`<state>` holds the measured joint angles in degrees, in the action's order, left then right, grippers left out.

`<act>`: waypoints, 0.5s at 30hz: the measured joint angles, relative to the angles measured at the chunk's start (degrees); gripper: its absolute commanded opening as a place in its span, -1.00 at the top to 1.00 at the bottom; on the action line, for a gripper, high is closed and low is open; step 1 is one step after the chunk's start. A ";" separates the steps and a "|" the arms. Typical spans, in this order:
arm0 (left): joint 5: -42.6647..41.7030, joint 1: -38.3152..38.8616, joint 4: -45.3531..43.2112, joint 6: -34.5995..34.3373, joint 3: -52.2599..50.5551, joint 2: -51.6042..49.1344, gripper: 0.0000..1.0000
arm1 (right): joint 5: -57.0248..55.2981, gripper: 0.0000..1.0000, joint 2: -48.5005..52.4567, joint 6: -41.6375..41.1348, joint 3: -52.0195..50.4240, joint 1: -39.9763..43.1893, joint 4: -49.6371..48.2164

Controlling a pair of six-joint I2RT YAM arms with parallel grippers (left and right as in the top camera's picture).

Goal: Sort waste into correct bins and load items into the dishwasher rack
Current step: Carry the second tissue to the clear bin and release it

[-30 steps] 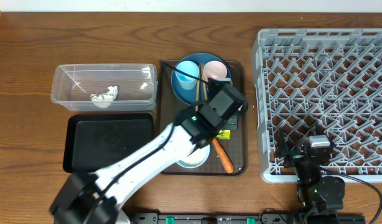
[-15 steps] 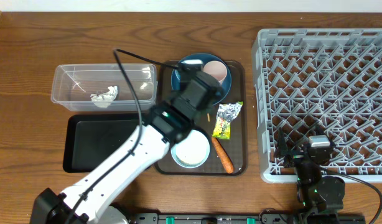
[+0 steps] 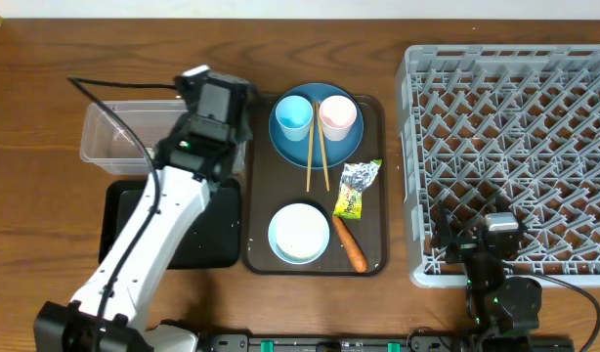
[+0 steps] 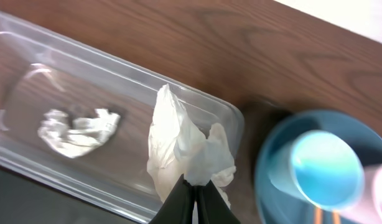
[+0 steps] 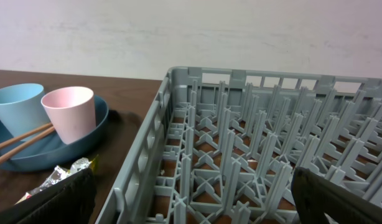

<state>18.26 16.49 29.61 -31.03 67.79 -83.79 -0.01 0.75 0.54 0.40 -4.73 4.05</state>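
Tissue (image 4: 185, 146), white and crumpled, hangs pinched between the left fingers (image 4: 195, 186), whose tips are pressed together on its lower edge. Just beyond the fingertips is one end of the clear plastic tub (image 4: 116, 93). The tissue overlaps the tub's end wall, so it is hard to tell whether all of it hangs over the tub or part hangs over the bare worktop (image 4: 209, 37).

Along the tub, off to one side of the fingers, a second tissue wad (image 4: 79, 130) lies on its floor. On the other side, just past the tub's end, sits the blue plate (image 4: 269, 193) with the light-blue cup (image 4: 318, 168) on it. Farther off are the pink cup (image 3: 338, 114), chopsticks (image 3: 315, 147), wrapper (image 3: 355, 186), carrot (image 3: 350, 244) and white bowl (image 3: 300, 232). The black tray (image 3: 124, 225) lies beside the tub, under the left arm.

Farthest away, the right fingers (image 5: 192, 177) are spread wide and hold nothing, at the edge of the dishwasher rack (image 3: 505, 127).

The likely risk is a release this close to the end wall. The light tissue could drape over the rim or drop onto the worktop. It could also cling to one finger as they part.
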 measured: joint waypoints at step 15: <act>-1.38 -4.28 -0.24 0.17 0.00 -12.59 0.50 | -0.02 -0.98 -0.02 0.00 0.00 0.00 0.00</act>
<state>16.88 12.21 29.36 -30.85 67.79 -96.38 -0.03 0.73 0.54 0.40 -4.73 4.05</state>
